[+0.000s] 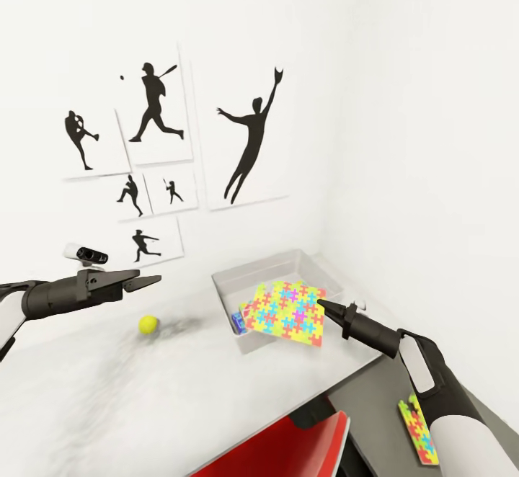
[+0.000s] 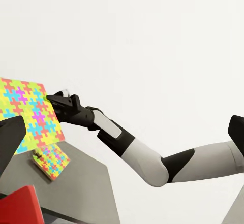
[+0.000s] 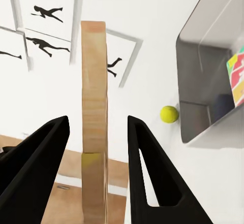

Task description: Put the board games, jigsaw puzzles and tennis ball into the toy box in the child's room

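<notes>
The right gripper is at the toy box, which sits on the counter in the far corner against the two white walls. Its fingers are spread wide in the right wrist view, with the thin edge of a jigsaw puzzle standing between them, touching neither; that multicoloured sheet is tilted over the box's near rim, part inside, part hanging out. A blue board game peeks from under it inside the box. The tennis ball rests on the counter just beside the box, on the side away from the corner, and shows again in the right wrist view. The left gripper hovers above the counter near the ball, holding nothing; how far apart its fingers are, I cannot tell. The second jigsaw puzzle lies flat on the lower dark grey section of the counter, beside the right arm. Silhouette sports pictures hang on the wall behind.
</notes>
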{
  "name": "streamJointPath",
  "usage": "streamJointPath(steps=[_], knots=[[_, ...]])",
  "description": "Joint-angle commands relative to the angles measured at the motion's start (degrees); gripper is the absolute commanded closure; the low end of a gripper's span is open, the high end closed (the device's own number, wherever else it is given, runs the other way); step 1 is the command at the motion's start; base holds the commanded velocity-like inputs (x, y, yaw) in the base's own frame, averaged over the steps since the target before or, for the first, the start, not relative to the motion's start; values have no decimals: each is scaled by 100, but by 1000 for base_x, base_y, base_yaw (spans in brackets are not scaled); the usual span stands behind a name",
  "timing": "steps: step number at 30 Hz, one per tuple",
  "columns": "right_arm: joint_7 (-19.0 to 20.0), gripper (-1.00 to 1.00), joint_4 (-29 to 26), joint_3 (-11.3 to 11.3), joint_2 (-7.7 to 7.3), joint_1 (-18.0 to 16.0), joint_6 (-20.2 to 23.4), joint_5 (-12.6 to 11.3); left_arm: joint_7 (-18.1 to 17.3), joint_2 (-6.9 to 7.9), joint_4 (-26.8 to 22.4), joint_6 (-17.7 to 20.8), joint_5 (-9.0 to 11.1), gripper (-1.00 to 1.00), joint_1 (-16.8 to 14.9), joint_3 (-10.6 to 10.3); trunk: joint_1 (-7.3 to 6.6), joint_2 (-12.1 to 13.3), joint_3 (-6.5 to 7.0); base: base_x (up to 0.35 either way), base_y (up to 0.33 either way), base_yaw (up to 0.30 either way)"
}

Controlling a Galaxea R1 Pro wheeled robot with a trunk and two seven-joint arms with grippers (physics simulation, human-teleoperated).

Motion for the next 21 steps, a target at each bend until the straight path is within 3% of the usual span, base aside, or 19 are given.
streamJointPath(steps=[1, 21], knots=[[26, 100, 1, -7, 1, -6, 18, 17, -13, 6, 3, 23, 11, -100, -8, -9, 4, -13, -13, 36, -30, 2], [26, 100, 1, -4, 1, -6, 18, 15, -13, -1, 11, 23, 7, -100, -8, -8, 4, -13, -13, 33, 6, 0]])
